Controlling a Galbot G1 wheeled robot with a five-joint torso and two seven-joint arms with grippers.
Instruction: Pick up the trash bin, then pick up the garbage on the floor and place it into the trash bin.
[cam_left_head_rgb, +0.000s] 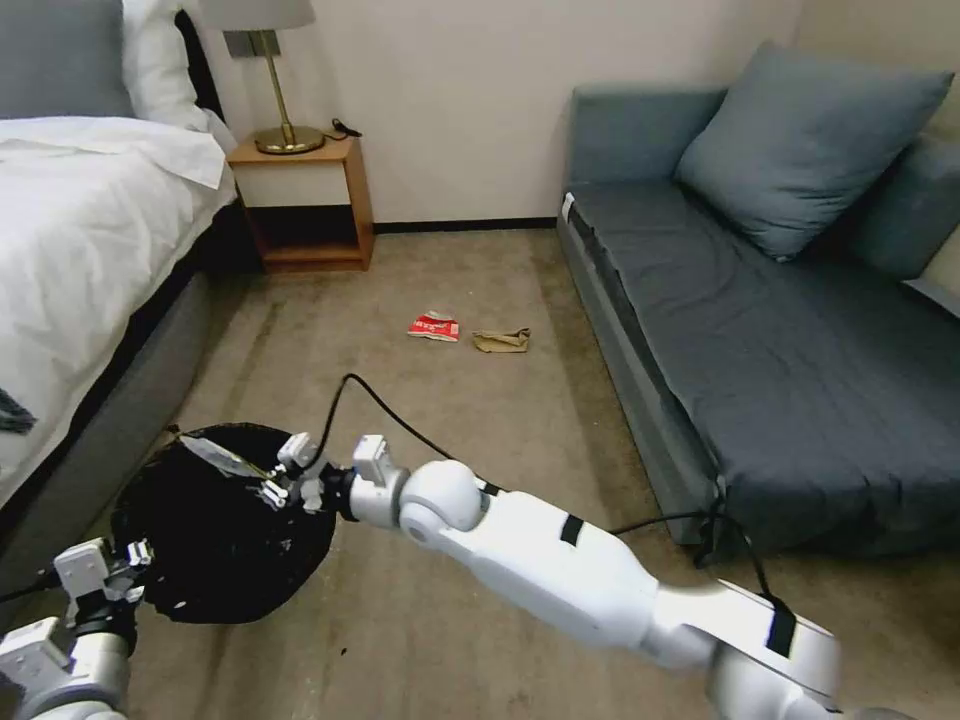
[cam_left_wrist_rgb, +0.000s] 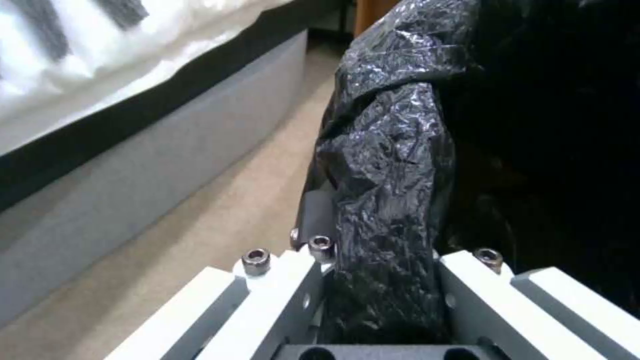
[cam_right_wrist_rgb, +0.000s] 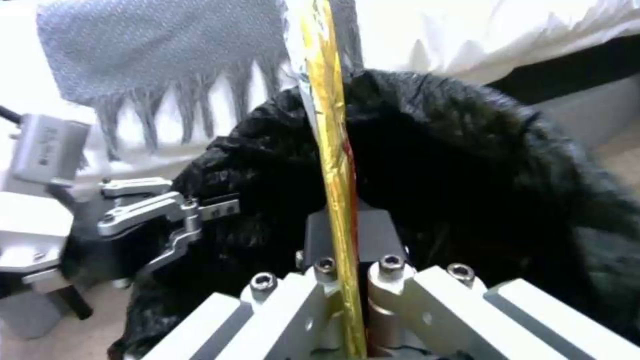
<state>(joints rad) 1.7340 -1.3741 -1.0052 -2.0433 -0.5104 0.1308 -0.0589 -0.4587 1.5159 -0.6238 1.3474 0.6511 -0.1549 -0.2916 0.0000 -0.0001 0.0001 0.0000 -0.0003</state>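
A white-sheeted bed (cam_left_head_rgb: 90, 230) stood just beside the left hand (cam_left_head_rgb: 135, 560). Farther ahead of the hands, a wooden nightstand (cam_left_head_rgb: 305, 205) carried a brass lamp (cam_left_head_rgb: 285, 110). A grey sofa (cam_left_head_rgb: 760, 330) with a blue-grey cushion (cam_left_head_rgb: 800, 140) lay well beyond the right hand (cam_left_head_rgb: 275, 480).

Bin liner (cam_left_wrist_rgb: 387, 165): thin black plastic, crinkled, glossy. Snack wrapper (cam_right_wrist_rgb: 331, 125): shiny gold foil-like film, smooth. Tan bag (cam_left_head_rgb: 502, 340): matt creased paper. Red-white packet (cam_left_head_rgb: 434, 326): looks like slick plastic. Floor (cam_left_head_rgb: 450, 400): matt short-pile carpet. Sofa (cam_left_head_rgb: 760, 330): matt woven cloth. Nightstand (cam_left_head_rgb: 305, 205): smooth wood. Lamp base (cam_left_head_rgb: 288, 138): polished brass-coloured metal.
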